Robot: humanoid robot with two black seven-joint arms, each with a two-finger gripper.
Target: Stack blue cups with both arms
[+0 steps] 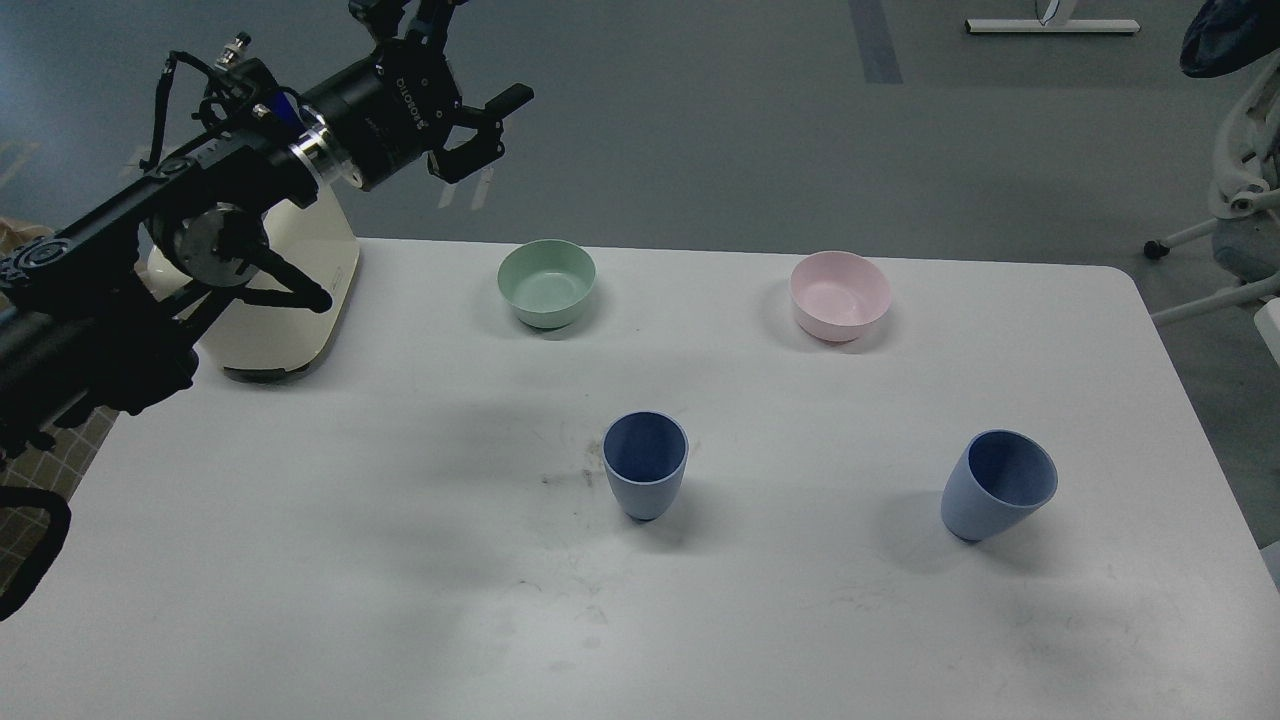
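Two light-blue cups stand on the white table (300, 560). One blue cup (645, 478) is upright near the middle. The other blue cup (995, 486) stands toward the right and looks tilted to the right from here. My left arm comes in from the left and is raised over the table's far left corner. Its left gripper (487, 52) hangs in the air beyond the table's far edge, open and empty, well away from both cups. One of its fingers is partly cut off by the top of the view. My right arm is out of view.
A green bowl (546, 282) and a pink bowl (839, 294) sit near the far edge. A cream toaster-like appliance (290, 290) stands at the far left, under my left arm. An office chair (1240, 200) stands off the table's right side.
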